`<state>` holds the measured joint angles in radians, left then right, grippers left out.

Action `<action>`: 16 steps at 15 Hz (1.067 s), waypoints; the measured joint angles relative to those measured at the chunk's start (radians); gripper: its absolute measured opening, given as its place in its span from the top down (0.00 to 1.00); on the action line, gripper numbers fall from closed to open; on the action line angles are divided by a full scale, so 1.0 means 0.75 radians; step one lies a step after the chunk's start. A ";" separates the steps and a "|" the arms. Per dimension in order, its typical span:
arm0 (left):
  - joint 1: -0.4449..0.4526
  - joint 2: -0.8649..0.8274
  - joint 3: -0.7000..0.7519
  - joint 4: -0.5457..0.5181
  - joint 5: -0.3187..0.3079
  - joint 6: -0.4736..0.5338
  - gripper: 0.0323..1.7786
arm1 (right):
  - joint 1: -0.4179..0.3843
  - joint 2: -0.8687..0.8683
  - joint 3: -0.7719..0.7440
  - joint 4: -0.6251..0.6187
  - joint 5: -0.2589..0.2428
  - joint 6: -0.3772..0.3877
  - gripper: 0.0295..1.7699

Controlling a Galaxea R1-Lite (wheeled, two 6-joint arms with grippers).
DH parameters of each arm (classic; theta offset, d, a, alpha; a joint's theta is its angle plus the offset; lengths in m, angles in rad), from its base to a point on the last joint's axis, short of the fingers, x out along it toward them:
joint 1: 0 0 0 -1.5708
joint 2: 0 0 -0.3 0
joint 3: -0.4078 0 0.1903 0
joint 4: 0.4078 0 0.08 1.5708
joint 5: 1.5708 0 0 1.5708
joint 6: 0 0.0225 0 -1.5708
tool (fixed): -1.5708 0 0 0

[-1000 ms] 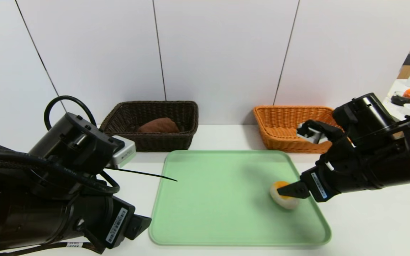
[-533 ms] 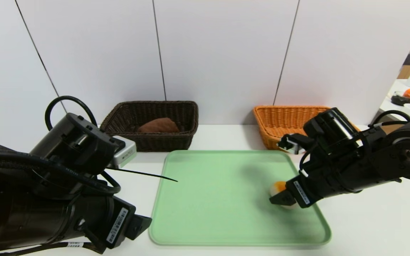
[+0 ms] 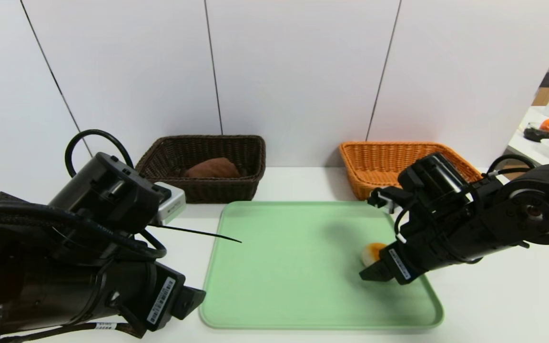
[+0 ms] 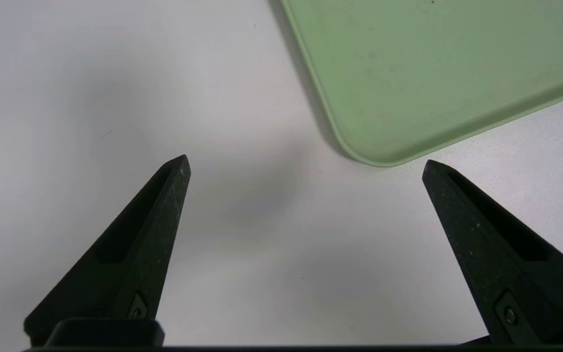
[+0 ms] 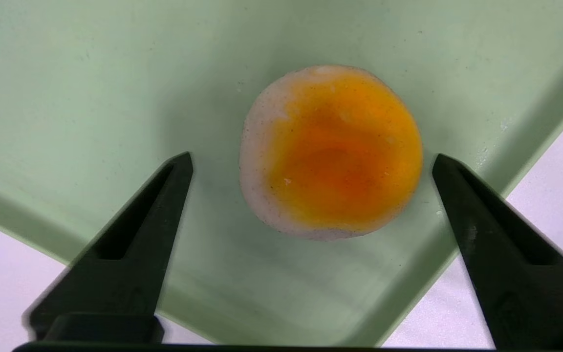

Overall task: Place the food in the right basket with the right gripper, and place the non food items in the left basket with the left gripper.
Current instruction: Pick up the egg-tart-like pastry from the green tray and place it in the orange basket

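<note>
Egg half [image 3: 373, 252], cut face up with its orange yolk showing, lies on the green tray [image 3: 298, 267] near that tray's right edge, directly ahead of the right pincer [image 3: 374, 275] and framed between its two black fingers [image 5: 130, 244]. The right wrist view shows those fingers spread wide apart, one on either side of the egg half [image 5: 333, 151] and neither touching it; the tips sit level with the egg's middle, alongside its widest part. The egg is close to round from this angle, slightly wider than tall, so no strong long axis dictates the approach; the open span clears it on both sides with room to spare. The fingers are already abreast of its middle and can close now.

The right arm is plainly the nearer one, and the egg being food, it belongs in the orange basket [image 3: 389, 164] at the table's far right, just behind the arm's wrist. The smooth, rounded shape may slip if the fingers close off centre.

The left pincer [image 4: 306, 166] hangs over bare white table [image 4: 115, 98] by the tray's near left corner [image 4: 374, 156], its fingers likewise wide apart and holding nothing. The brown basket [image 3: 203, 166] at the far left already contains a brownish item [image 3: 212, 169].
</note>
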<state>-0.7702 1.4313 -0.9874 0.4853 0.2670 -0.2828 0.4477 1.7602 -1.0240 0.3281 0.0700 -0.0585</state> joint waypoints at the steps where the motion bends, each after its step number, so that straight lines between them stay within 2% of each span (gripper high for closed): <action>1: 0.000 0.004 0.001 -0.001 -0.001 -0.001 0.05 | 0.000 0.001 0.001 -0.003 -0.001 0.001 0.21; 3: 0.000 0.007 0.000 -0.003 0.000 -0.001 0.05 | 0.001 0.003 0.003 -0.003 -0.001 0.002 0.38; 6: 0.000 0.009 -0.002 -0.003 0.001 -0.001 0.05 | 0.002 0.002 0.003 -0.003 -0.001 0.003 0.56; 7: 0.000 0.009 -0.003 -0.003 0.001 -0.001 0.05 | 0.002 0.001 0.003 -0.005 -0.002 0.003 0.67; 8: 0.000 0.009 -0.003 -0.003 0.001 0.000 0.05 | 0.002 -0.001 0.000 -0.005 -0.002 0.004 0.95; 9: 0.000 0.008 -0.003 -0.003 0.001 -0.001 0.05 | 0.002 -0.005 -0.004 -0.005 -0.002 0.003 0.98; 13: 0.000 0.005 -0.001 -0.003 0.001 -0.001 0.05 | 0.000 -0.032 -0.028 -0.003 -0.057 0.004 0.98; 16: 0.000 0.002 -0.001 -0.003 0.001 -0.001 0.05 | -0.018 -0.071 -0.081 -0.001 -0.065 0.005 0.98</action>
<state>-0.7700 1.4326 -0.9881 0.4834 0.2679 -0.2836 0.4338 1.7072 -1.0847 0.3274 0.0211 -0.0547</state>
